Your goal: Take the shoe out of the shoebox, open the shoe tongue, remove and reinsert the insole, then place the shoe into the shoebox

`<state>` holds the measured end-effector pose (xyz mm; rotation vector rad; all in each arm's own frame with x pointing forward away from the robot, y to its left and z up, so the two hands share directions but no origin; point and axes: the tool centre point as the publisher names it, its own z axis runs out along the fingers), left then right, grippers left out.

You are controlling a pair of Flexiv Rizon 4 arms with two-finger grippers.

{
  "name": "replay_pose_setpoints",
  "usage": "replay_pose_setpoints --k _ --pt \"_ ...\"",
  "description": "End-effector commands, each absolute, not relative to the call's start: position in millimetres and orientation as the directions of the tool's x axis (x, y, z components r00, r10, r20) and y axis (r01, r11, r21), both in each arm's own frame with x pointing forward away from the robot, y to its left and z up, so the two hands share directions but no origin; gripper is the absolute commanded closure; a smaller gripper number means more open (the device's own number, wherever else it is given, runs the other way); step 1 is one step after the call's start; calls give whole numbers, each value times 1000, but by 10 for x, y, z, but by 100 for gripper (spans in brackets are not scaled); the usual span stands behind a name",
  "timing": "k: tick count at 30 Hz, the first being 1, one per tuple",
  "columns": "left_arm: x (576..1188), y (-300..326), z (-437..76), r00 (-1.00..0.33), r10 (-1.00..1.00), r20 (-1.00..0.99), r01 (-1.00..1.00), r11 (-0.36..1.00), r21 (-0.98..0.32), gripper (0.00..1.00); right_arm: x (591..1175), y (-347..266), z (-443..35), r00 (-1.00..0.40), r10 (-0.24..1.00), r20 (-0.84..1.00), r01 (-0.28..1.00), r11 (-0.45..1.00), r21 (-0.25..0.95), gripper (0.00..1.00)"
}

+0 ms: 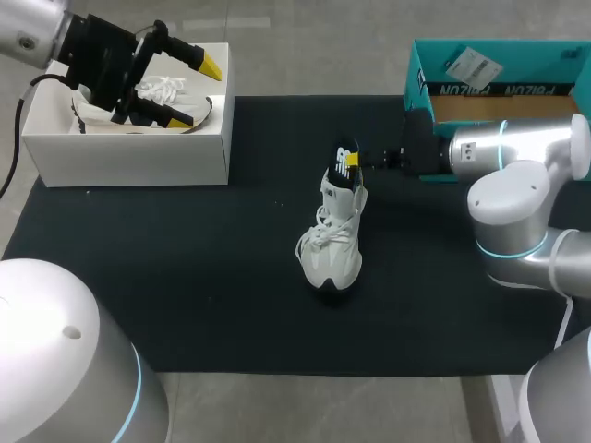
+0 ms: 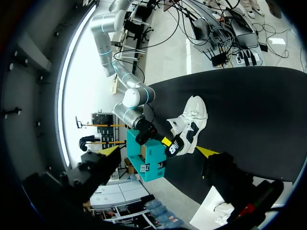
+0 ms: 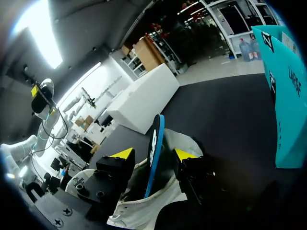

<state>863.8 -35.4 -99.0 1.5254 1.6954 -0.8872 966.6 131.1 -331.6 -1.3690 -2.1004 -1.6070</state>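
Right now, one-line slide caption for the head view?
Right gripper at the heel of the white shoe, insole sticking up; left gripper open above the white shoebox holding a second shoe.

1. Shoe: off-white with black patches on its side, with white laces and a dark sole edge at the toe.
2. Insole: black face with a white logo mark (seen edge-on in the right wrist view, its rim is bright blue).
3. Worktop: matte black.
4. Shoebox: plain white; the second shoe inside it is white too.
5. Teal box: teal walls with dark lettering, brown cardboard inside and a white label.
6. Left gripper: black body, jaws tipped bright yellow.
7. Right arm: silver-grey with a glowing cyan ring.
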Motion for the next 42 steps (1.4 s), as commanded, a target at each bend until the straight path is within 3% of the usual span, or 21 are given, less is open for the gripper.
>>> replay_pose_setpoints --k 1,2,4,5,31,32,33,42 --pt "8644 -354 -985 -82 536 -840 996 80 -46 0 9781 1336 -3313 -574 557 600 732 21 681 61" --pt "8644 -354 -985 -82 536 -840 996 80 -46 0 9788 1335 -3314 -574 557 600 732 21 681 67" --pt "8644 -354 -985 -82 536 -840 996 80 -46 0 9803 1334 -3316 -576 556 599 732 24 681 94" --pt "8644 -354 -985 -82 536 -840 996 80 -46 0 9811 1336 -3319 -576 556 599 732 24 681 100" --pt "8644 -354 -985 -82 536 -840 996 80 -46 0 9258 1455 -3553 -503 550 667 810 29 586 100" --pt "8644 -354 -985 -82 536 -840 996 80 -46 0 9269 1464 -3538 -503 549 668 808 25 588 75" --pt "8644 -354 -985 -82 536 -840 996 80 -46 0 9296 1466 -3525 -503 549 667 807 23 590 57" --pt "8644 -354 -985 -82 536 -840 996 80 -46 0 9559 1447 -3402 -540 556 632 776 36 630 62"
